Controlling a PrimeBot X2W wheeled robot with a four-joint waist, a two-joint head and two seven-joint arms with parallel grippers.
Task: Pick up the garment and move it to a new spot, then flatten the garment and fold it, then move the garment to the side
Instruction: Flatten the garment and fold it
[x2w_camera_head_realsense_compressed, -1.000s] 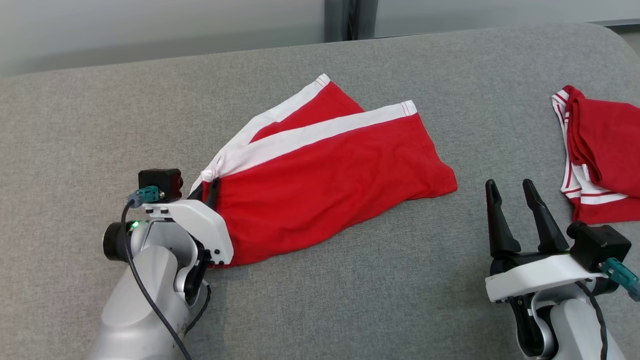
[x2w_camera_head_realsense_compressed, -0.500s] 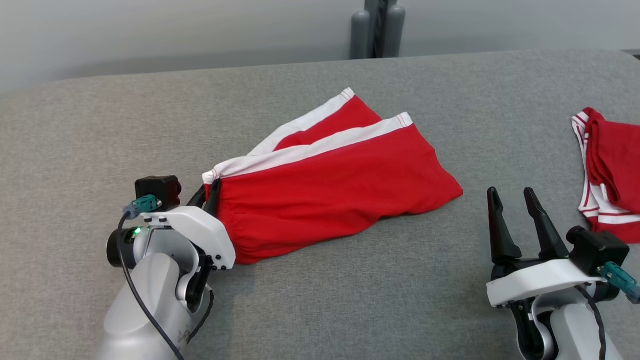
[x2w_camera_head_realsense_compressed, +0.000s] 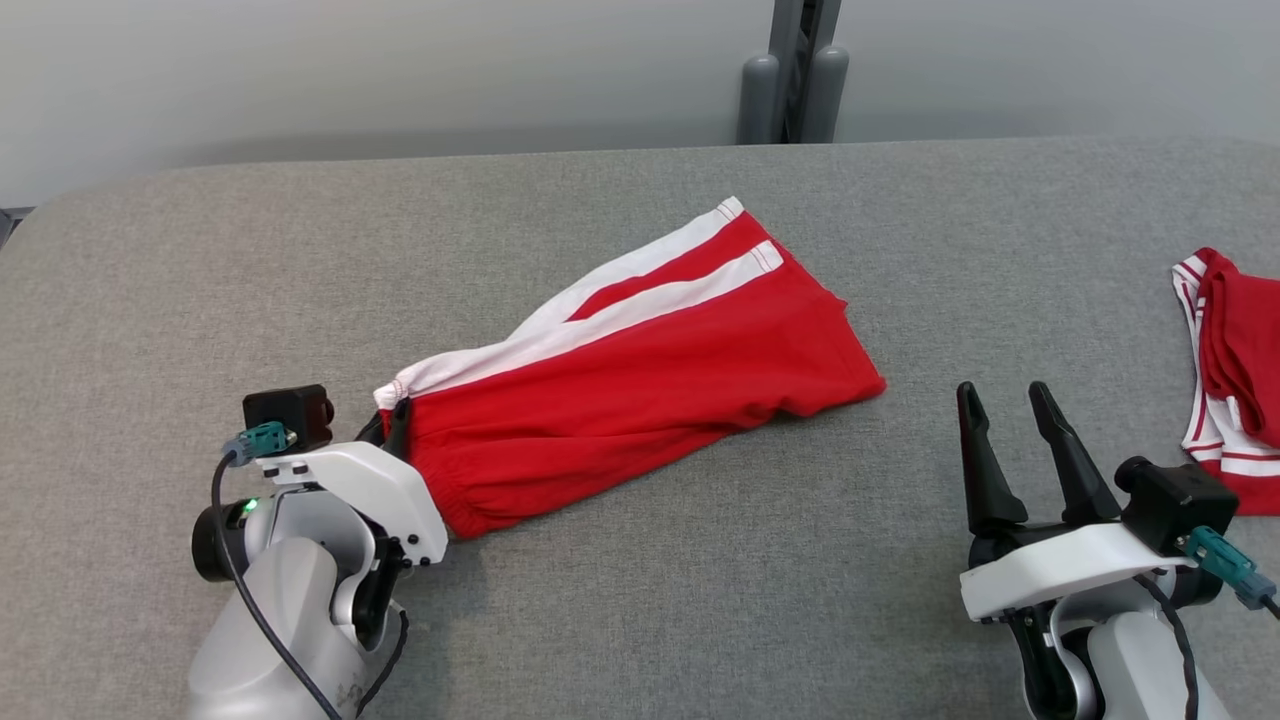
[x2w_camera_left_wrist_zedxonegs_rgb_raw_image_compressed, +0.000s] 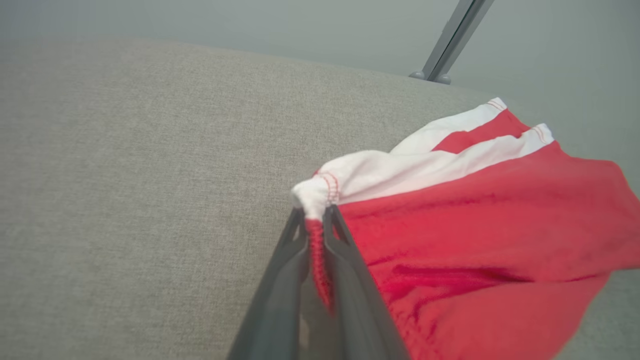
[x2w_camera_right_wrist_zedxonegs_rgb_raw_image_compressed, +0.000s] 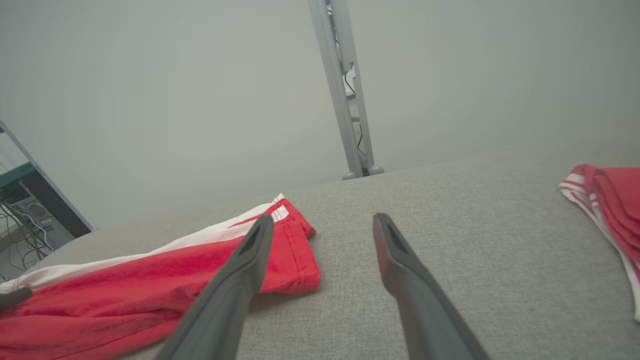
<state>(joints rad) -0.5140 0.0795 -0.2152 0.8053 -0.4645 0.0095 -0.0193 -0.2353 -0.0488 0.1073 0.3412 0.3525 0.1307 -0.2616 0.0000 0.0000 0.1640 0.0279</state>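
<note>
Since L end effector (x2w_camera_left_wrist_zedxonegs_rgb_raw_image_compressed: 314, 220) clamped waistband corner (x2w_camera_left_wrist_zedxonegs_rgb_raw_image_compressed: 320, 187), red white-striped fabric shorts (x2w_camera_head_realsense_compressed: 640, 390) slid, legs (x2w_camera_head_realsense_compressed: 745, 255) drew together; R end effector (x2w_camera_head_realsense_compressed: 1000, 400) open, idle. You flatten next.

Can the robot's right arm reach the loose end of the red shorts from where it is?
Probably yes. The right tool stands open near the red shorts, whose loose end lies just to its left, with only bare gray surface between them.
</note>
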